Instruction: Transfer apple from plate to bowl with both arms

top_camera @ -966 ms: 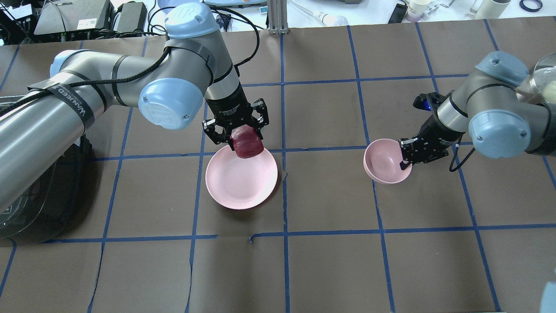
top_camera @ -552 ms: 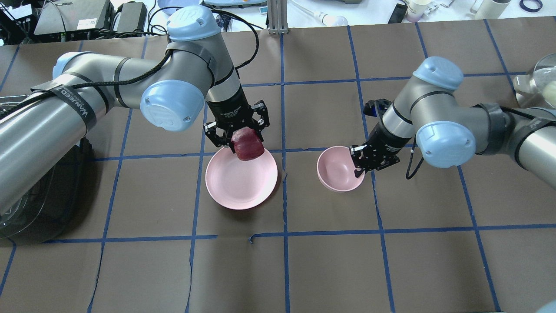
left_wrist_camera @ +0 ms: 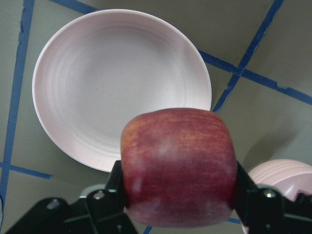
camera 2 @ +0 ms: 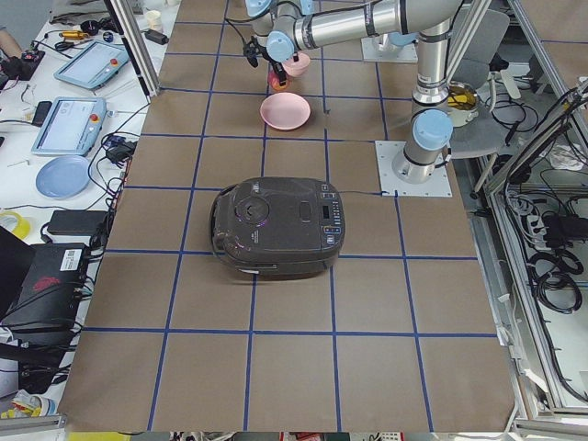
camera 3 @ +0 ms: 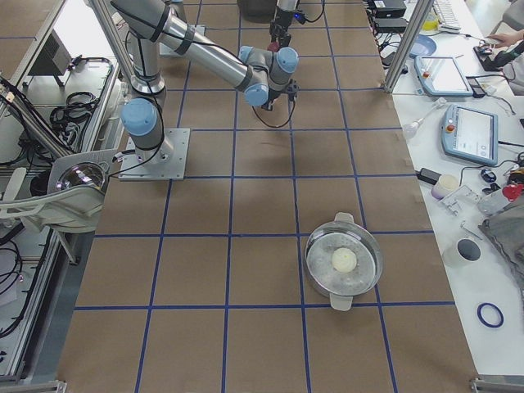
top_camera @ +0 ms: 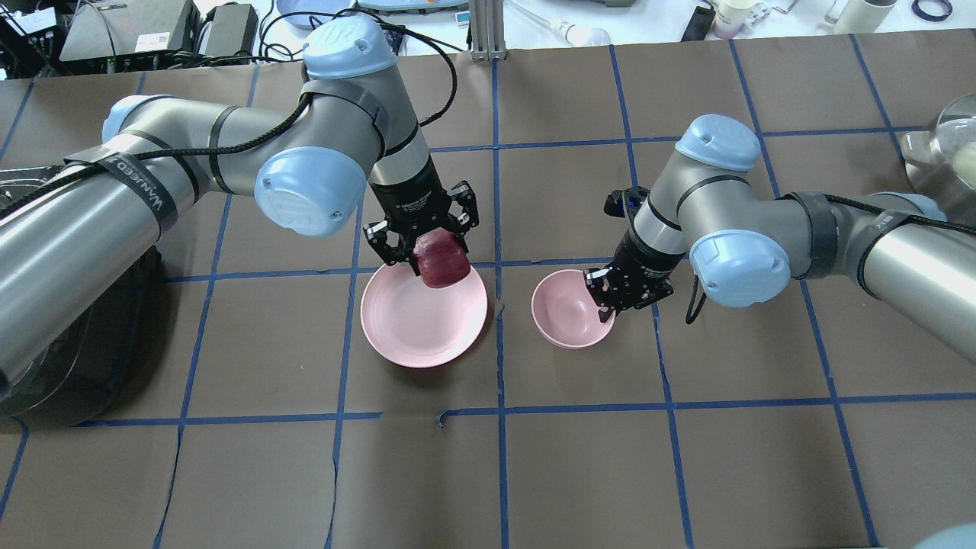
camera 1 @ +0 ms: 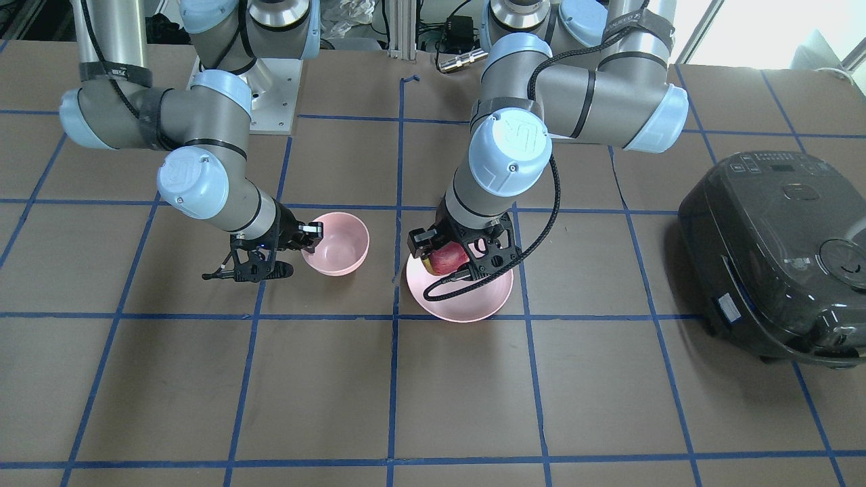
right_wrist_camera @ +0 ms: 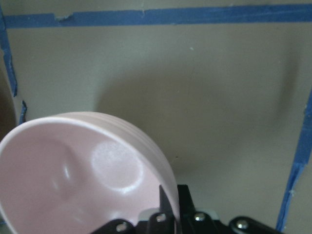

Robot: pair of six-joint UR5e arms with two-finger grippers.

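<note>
My left gripper [top_camera: 435, 255] is shut on the dark red apple [top_camera: 442, 263] and holds it above the far edge of the wide pink plate [top_camera: 412, 328]. In the left wrist view the apple [left_wrist_camera: 178, 165] sits between the fingers, with the empty plate [left_wrist_camera: 97, 87] below. My right gripper [top_camera: 606, 299] is shut on the right rim of the small pink bowl [top_camera: 568, 311], which is empty and lies just right of the plate. In the front view the apple [camera 1: 446, 258], plate [camera 1: 467, 304] and bowl [camera 1: 338, 247] show side by side.
A dark rice cooker [camera 1: 778, 250] stands on the robot's left side. A metal pot with a glass lid [camera 3: 344, 262] sits far to the right. Blue tape lines cross the brown table [top_camera: 686, 473]. Clutter lies beyond the far edge.
My right arm has carried the bowl leftward, from the right part of the table to just beside the plate. My left gripper, still holding the apple, has shifted slightly right.
</note>
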